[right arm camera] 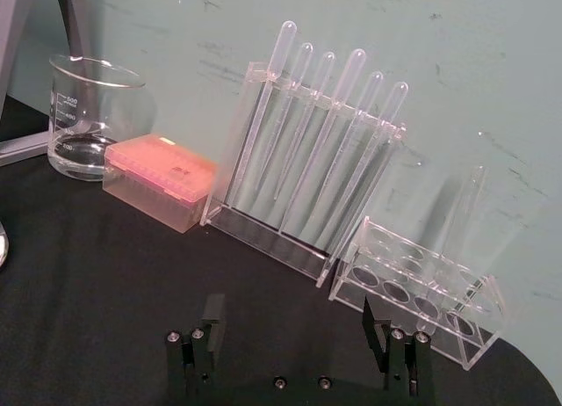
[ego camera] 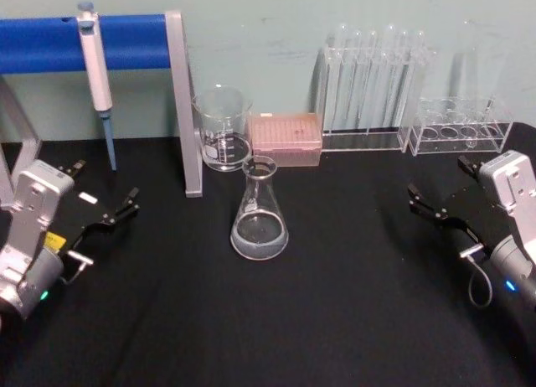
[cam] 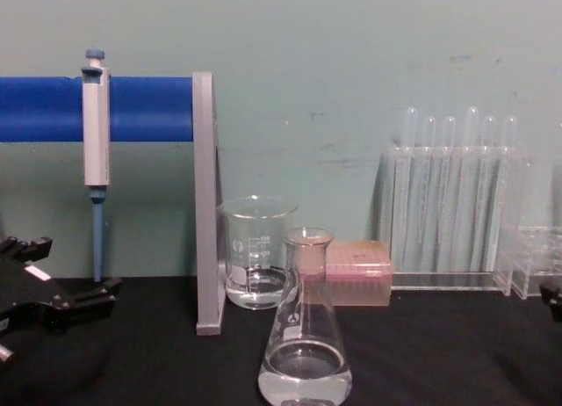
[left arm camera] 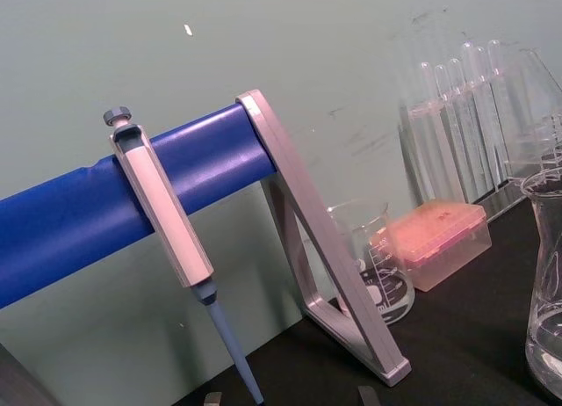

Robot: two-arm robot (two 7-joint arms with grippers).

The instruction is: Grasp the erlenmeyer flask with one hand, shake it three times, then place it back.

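Between my two claws, on the black bench (ego camera: 352,312), the erlenmeyer flask (ego camera: 260,213) stands upright w/ a little clear liquid in its base. Neither claw touches it.

My right claw (ego camera: 439,183) sits low over the bench, well off to the flask's right. Its fingers are spread wide w/ nothing betw. them, and the right wrist view shows the two tips far apart. My left claw (ego camera: 102,188) is on the flask's other side, also wide and empty, and approx. as far from it.

Beyond the flask, farther from both claws, stands a glass beaker (ego camera: 223,129) w/ some liquid. A pink pipette-tip box (ego camera: 286,140) is just beside it.

Ahead of the right claw, by the wall, are a clear rack of upside-down test tubes and a smaller clear tube rack (ego camera: 462,129). The smaller rack is the nearer to that claw.

Ahead of the left claw, a pipette (ego camera: 95,64) hangs tip-down on a blue bar (ego camera: 42,42). The bar's grey post (ego camera: 186,110) stands betw. that claw and the beaker.
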